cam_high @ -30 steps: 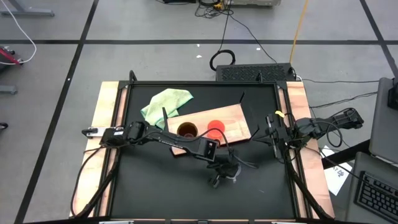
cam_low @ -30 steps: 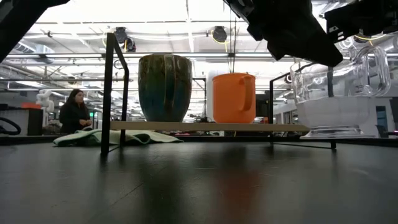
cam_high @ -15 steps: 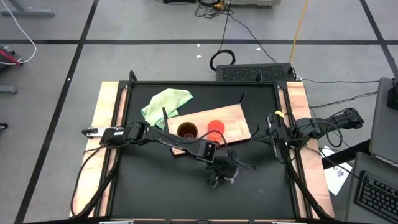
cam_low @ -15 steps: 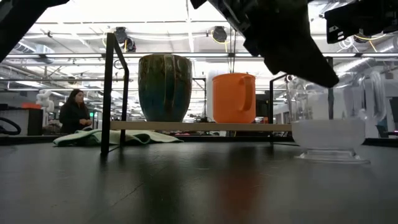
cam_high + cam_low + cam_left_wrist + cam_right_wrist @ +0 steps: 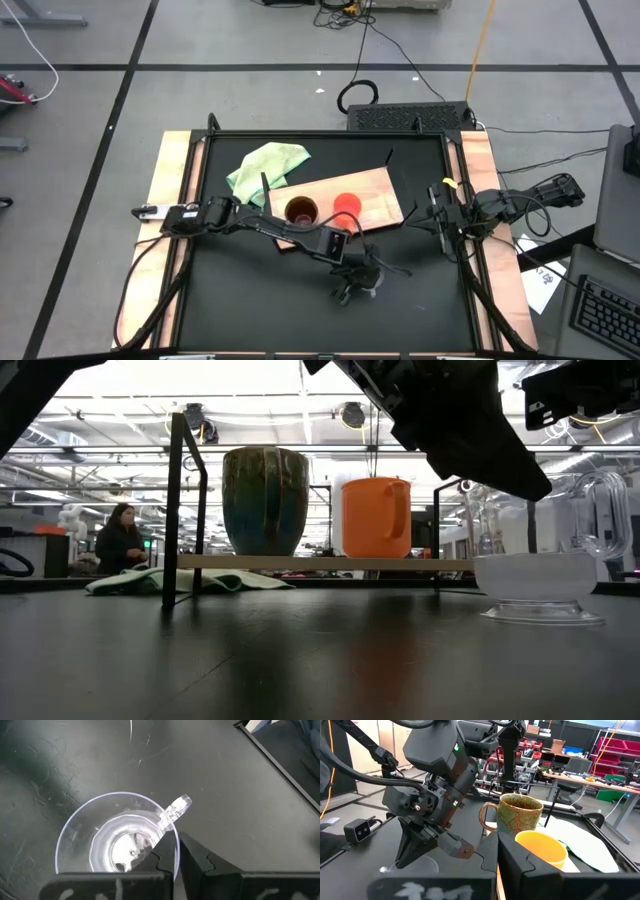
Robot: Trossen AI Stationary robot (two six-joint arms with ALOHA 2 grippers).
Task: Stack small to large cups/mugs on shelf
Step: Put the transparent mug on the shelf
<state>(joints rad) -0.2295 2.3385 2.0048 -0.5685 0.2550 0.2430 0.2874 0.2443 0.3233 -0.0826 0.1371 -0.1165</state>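
From above, left gripper (image 5: 352,282) sits low over the black table (image 5: 250,310), just in front of the shelf (image 5: 378,196); arm mostly hides the glass cup (image 5: 368,285), only a pale glint shows. Brown mug (image 5: 301,210) and orange cup (image 5: 346,207) stand side by side on the light-wood board. Green cloth (image 5: 265,166) crumpled behind the board's left end. Right gripper (image 5: 438,215) parked at the table's right edge.

Low view: glass cup (image 5: 545,565) stands upright on the table, clear, faceted, looped handle; left gripper body covers its upper rim. Brown mug (image 5: 265,500) glazed, mottled; orange cup (image 5: 376,517) matte, smooth. A person (image 5: 118,540) sits far behind.

Left wrist: left fingers (image 5: 167,857) nearly closed, pinching the glass cup's (image 5: 107,837) rim beside the handle; whether the grip is firm, can't tell.

Right wrist: right fingers (image 5: 512,862) together, holding nothing. Brown mug (image 5: 517,815) crackle-glazed; orange cup (image 5: 542,847) partly cut off behind the fingers.
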